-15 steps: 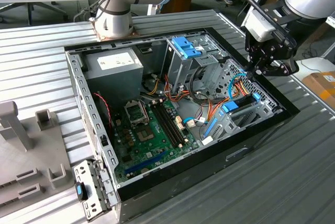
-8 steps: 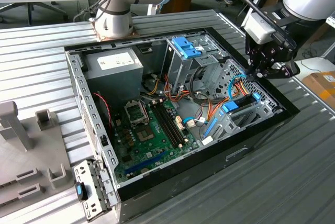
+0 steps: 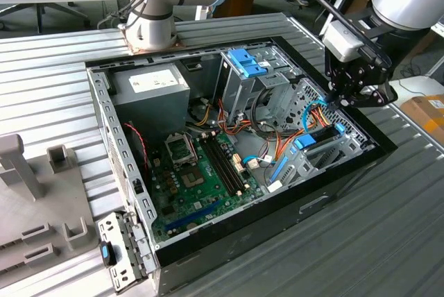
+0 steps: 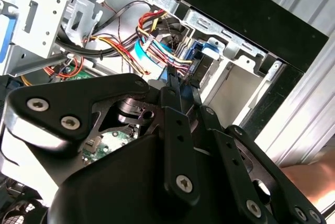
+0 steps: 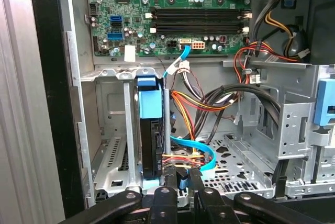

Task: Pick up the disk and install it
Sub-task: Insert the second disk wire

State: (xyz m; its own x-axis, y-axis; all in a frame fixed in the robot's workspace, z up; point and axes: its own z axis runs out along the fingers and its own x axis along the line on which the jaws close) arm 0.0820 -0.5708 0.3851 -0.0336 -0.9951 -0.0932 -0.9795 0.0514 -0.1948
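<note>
One open computer case (image 3: 333, 193) on ribbed grey metal tabletop (image 3: 55, 82).

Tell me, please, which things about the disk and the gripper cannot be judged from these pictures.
- Disk: in the first wrist view it stands edge-on in its bay, so its label face is hidden.
- Whether the disk is fully seated: its lower end is covered by the gripper and by the cables.
- Disk in the second wrist view: mostly hidden by the gripper's body.
- Exterior view: the bay covers part of the disk.
</note>
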